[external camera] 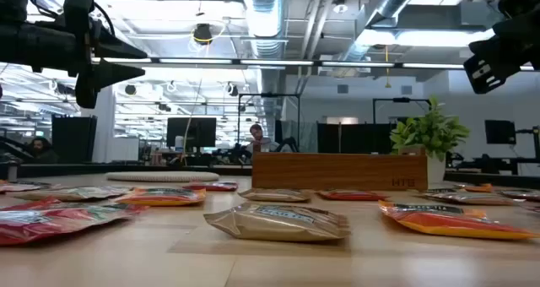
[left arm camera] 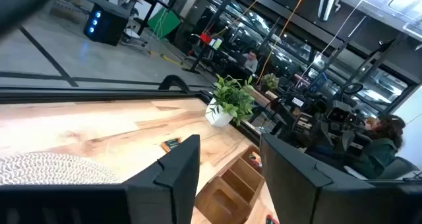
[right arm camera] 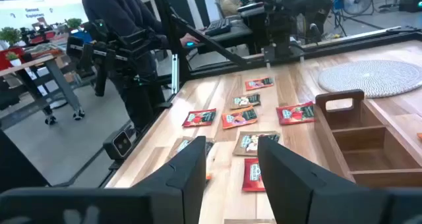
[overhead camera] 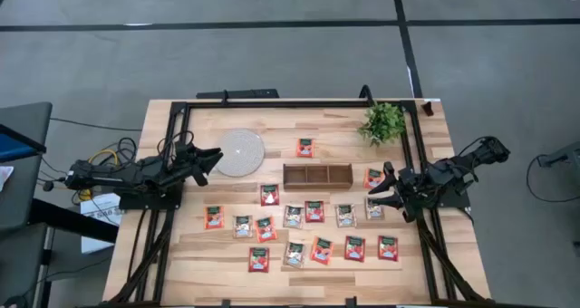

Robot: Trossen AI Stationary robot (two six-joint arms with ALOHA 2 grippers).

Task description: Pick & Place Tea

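Pale wooden table (overhead camera: pixel 208 131) seen from above, scattered with tea sachets (overhead camera: pixel 314 210) that all lie flat.

The right gripper (overhead camera: pixel 381 192) hovers over the right side of the table, pointing left. Its jaws stand apart and hold nothing. Two sachets flank its tip. A red-orange sachet (overhead camera: pixel 374 178) lies just to the far side, beside the right end of the wooden tray (overhead camera: pixel 317 168). A grey-green sachet (overhead camera: pixel 374 208) lies just to the near side.

The left gripper (overhead camera: pixel 214 158) hangs at the left, by the edge of the round woven disc (overhead camera: pixel 240 151). Its jaws are also apart and empty. The nearest sachets lie nearer the front, so the right arm looks better placed for a first pick.

The sachets are close to square and have no real long axis. A grasp would probably depend on reaching down to a thin edge rather than on turning the wrist. The tray's long side runs left to right, and it sits just left of the right gripper.

**Counts from above**
- Fifteen sachets can be seen: ten red-orange and five grey-green.
- Fourteen of them lie beside the tray or on its near side.
- One red-orange sachet (overhead camera: pixel 305 147) lies on the far side of the tray.
- None is in the tray. There is one tray with three compartments, and all three look empty.
- There is one disc.
- One small potted plant (overhead camera: pixel 384 122) stands at the far right.
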